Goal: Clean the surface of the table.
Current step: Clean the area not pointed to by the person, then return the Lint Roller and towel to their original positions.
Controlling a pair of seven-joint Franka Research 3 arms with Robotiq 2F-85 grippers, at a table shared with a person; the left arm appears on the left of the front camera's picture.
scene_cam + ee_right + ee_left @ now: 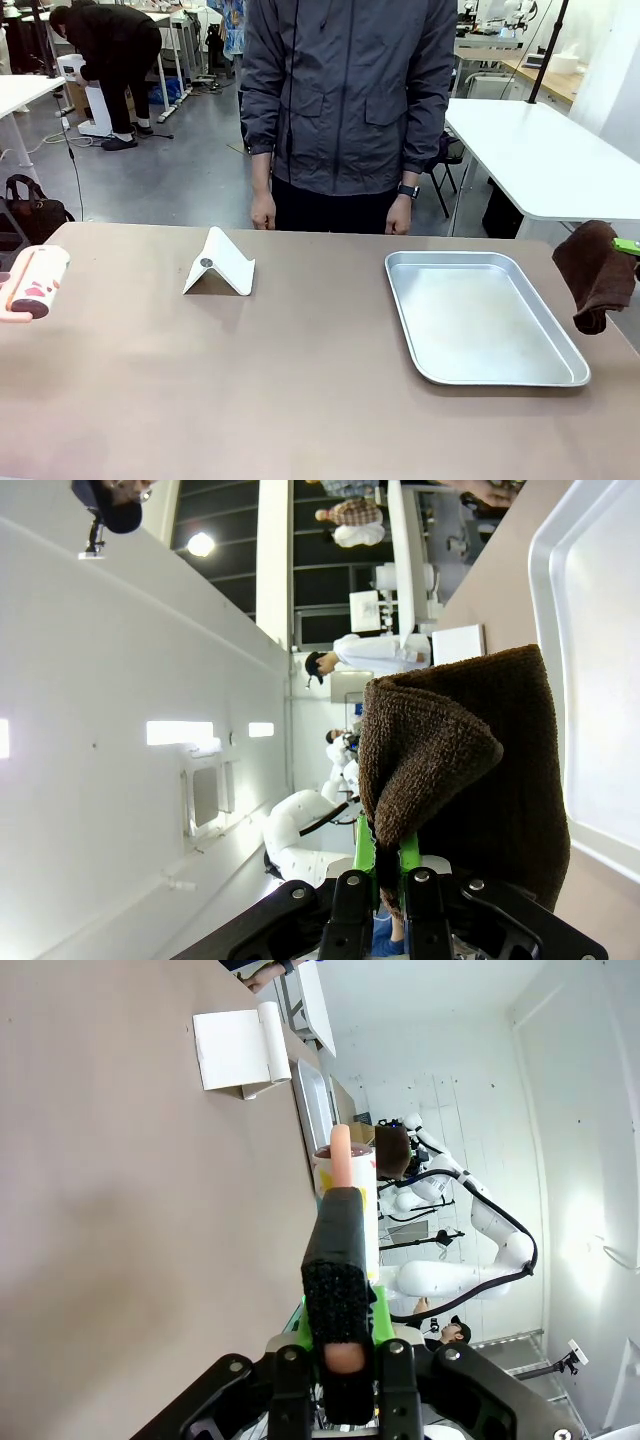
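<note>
Right gripper [627, 244] is clamped on a folded brown cloth [595, 275], which hangs from its green pads at the right edge of the surface [300, 400], raised above it and not touching. From there the tan surface lies down and toward the robot's left, its long axis running side to side. Just beside the cloth lies a silver tray [500, 383], between it and the bare middle, so a wipe would probably have to begin past or around it. Left gripper [338, 1290] is closed on the pink handle of a white roller [38, 280] at the left edge, with bare surface right beside it, so it looks nearer to open ground. A white folded stand [220, 265] sits toward the far side, where a person stands with hands hanging.
</note>
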